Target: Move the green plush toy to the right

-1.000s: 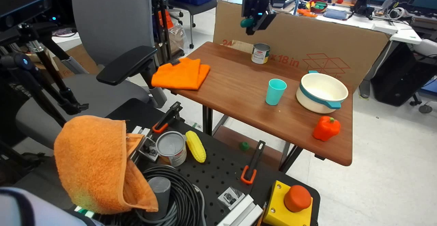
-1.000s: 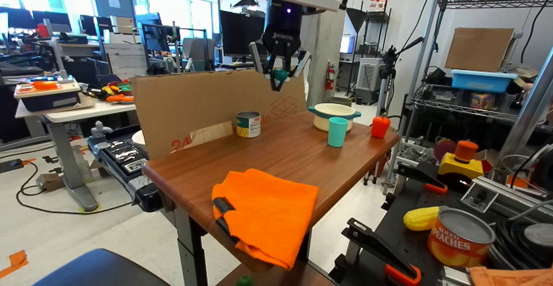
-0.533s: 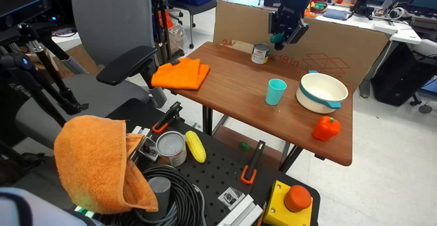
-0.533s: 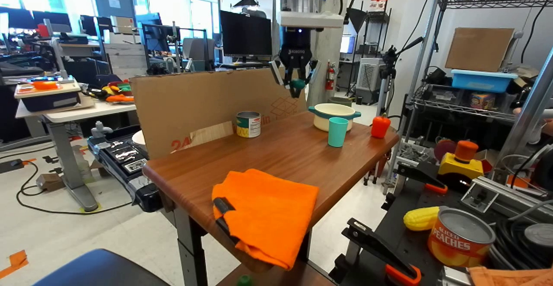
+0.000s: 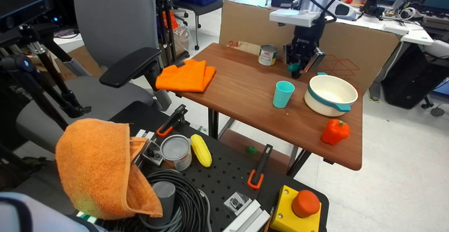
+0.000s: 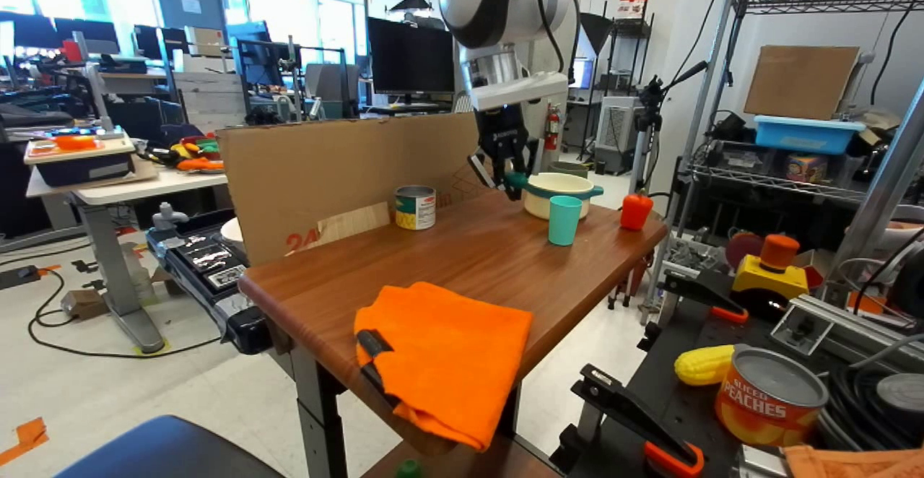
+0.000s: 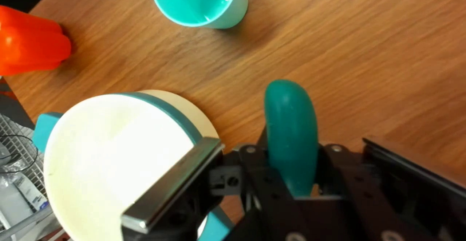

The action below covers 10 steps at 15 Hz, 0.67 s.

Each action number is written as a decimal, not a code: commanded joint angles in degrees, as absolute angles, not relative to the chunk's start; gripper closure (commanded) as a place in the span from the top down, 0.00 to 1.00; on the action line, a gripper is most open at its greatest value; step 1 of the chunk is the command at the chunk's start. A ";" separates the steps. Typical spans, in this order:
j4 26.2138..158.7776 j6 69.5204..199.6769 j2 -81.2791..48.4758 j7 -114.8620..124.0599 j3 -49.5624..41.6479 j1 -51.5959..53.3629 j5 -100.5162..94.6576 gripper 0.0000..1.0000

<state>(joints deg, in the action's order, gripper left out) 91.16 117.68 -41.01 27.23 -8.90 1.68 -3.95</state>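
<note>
Gripper (image 5: 297, 71) clamped on green plush toy (image 7: 291, 135), seemingly just above table (image 5: 238, 74), left of pot (image 5: 317, 107) in both exterior views; best lower slowly, clear of pot, loosen only on contact

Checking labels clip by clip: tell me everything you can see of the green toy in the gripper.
The green toy is a dark teal oblong, one rounded end sticking out. It looks smooth and slightly shiny, more like plastic than plush. The gripper is shut on it, over the table and near the pot, apparently clear of both. Its other end is hard to make out.
</note>
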 commanded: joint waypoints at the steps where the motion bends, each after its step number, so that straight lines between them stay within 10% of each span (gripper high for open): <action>1: 84.38 113.19 -46.88 27.45 -9.34 3.05 -5.78 0.02; 7: 77.87 110.83 -51.48 25.91 -8.52 3.00 -4.60 0.02; 8: 77.20 111.90 -52.08 26.20 -8.67 3.04 -4.75 0.07; 9: 76.63 112.44 -52.55 26.56 -8.75 3.00 -4.63 0.35; 10: 76.37 112.16 -52.69 26.57 -8.79 3.00 -4.65 0.36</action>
<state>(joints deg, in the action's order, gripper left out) 80.47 113.28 -50.10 27.16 -8.77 3.33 -4.64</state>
